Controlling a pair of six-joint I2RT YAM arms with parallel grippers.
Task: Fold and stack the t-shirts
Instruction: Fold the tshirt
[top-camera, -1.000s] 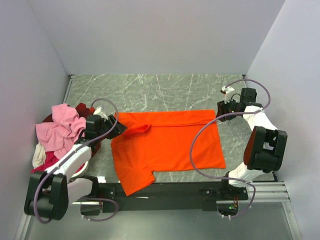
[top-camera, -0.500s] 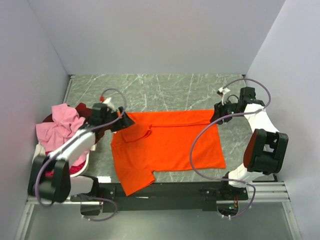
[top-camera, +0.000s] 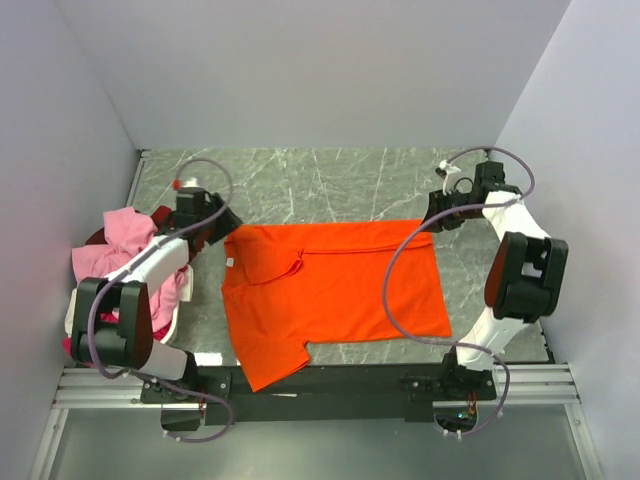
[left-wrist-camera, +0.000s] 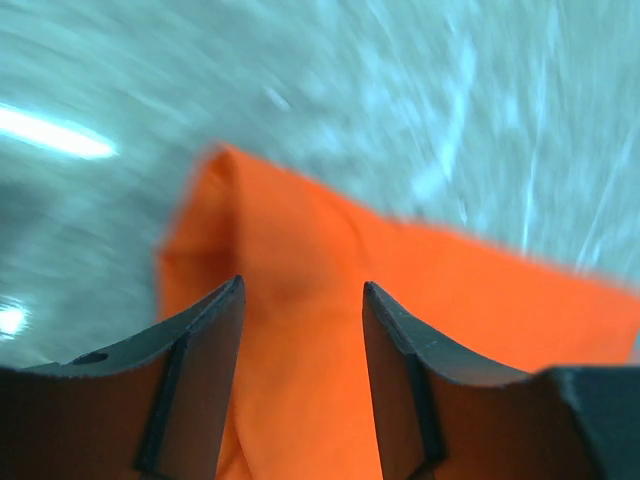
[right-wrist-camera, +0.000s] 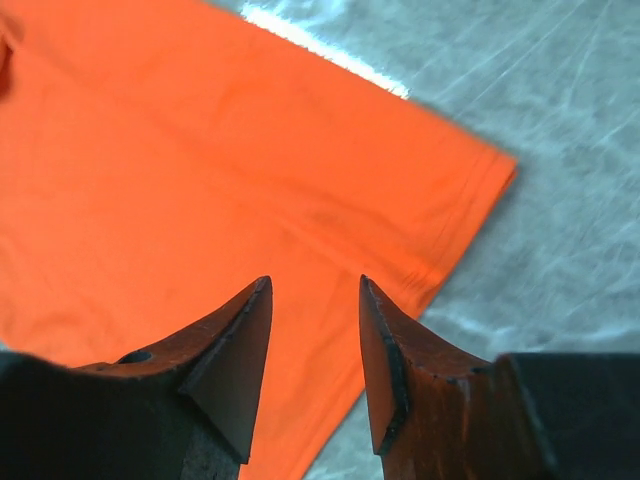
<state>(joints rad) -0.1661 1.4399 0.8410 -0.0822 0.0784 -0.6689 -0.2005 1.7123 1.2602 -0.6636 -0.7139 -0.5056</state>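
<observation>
Orange tee (top-camera: 340, 290): partly folded, far side turned in over the body, at the middle of the surface (top-camera: 330, 180).
Long axis: left to right; the neck label (top-camera: 228, 262) end points left, the hem (top-camera: 437, 285) right, and one sleeve (top-camera: 268, 365) juts near-left.
Left pincer (top-camera: 226, 222): over the far-left corner; fingers parted, holding nothing.
Right pincer (top-camera: 432, 218): over the far-right hem corner; fingers parted, holding nothing.
Key relation: the cloth lies nearward of both pincers, and each arm is nearer its own far corner, so a paired grasp of the far edge looks likely.
Pile (top-camera: 120, 240): pink and darker tees heaped at the left edge, beside the left arm.
</observation>
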